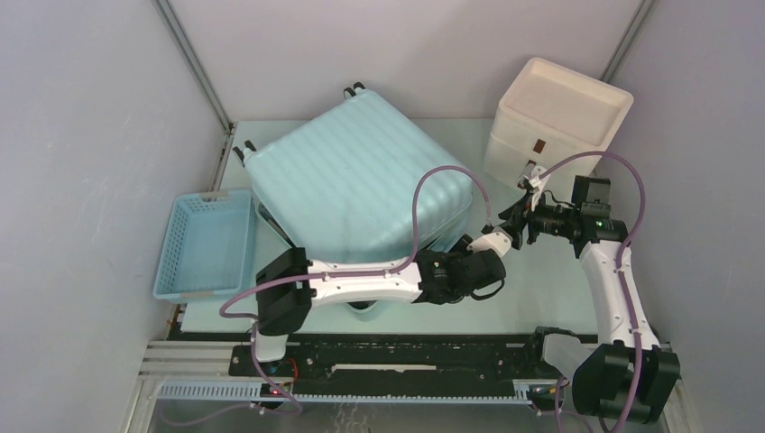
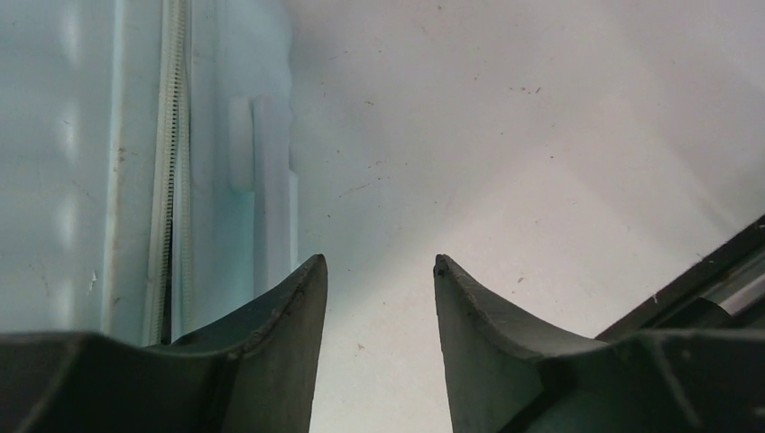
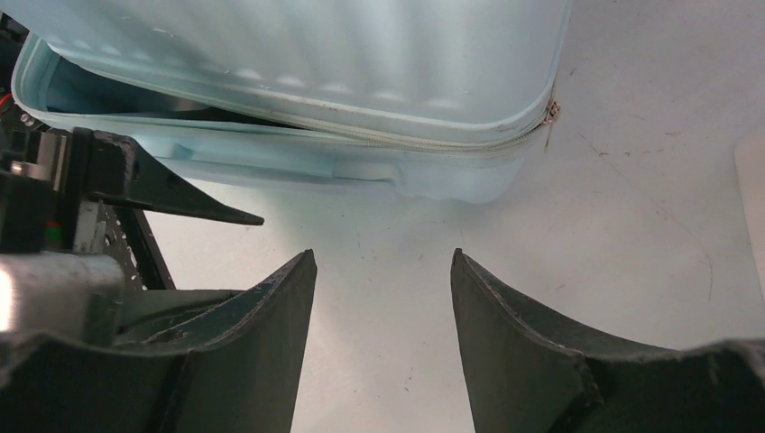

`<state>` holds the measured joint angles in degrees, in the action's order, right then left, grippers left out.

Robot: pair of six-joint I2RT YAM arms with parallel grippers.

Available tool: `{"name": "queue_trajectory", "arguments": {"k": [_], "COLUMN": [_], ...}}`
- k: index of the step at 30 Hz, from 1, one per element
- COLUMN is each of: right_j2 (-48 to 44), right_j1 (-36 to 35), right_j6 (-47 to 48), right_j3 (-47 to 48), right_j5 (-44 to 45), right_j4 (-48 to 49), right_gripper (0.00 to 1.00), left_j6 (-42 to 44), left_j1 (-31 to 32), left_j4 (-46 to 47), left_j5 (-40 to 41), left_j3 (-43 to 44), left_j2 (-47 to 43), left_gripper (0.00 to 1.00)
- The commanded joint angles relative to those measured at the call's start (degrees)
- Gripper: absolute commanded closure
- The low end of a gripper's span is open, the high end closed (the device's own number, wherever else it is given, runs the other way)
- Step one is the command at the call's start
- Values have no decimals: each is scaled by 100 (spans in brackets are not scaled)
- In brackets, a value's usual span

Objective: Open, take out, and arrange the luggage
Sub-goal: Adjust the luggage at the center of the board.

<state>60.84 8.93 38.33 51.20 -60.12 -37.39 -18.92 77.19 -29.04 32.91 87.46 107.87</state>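
Opening step, by the looks: luggage (image 1: pixel 361 176) lid is only cracked. Left hand (image 2: pixel 379 263) and right hand (image 3: pixel 383 255) are part open, empty. Lid edge probably needs to be hooked and lifted next.

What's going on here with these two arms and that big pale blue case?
Two robot arms are set to open the suitcase lying on the table. Its zip looks undone along one side, and the lid is lifted a crack at one end. The left gripper and right gripper are both open and empty, near the case's edge. A blue basket and a white box stand either side.
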Motion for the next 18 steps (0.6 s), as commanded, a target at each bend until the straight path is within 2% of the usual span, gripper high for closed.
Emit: {"name": "queue_trajectory", "arguments": {"k": [1,18], "right_j2": [25,77], "right_j1": [52,118], "right_j6": [-115,-141], "right_j3": [77,78], "right_j5": [18,52], "right_j4": [135,144], "right_gripper": [34,34], "left_j6": [63,151], "left_j1": [-132,-435], "left_j4": [-279,-392], "left_j5": [355,615], "left_j3": [436,371], "left_j2": [221,438], "left_gripper": [48,47]}}
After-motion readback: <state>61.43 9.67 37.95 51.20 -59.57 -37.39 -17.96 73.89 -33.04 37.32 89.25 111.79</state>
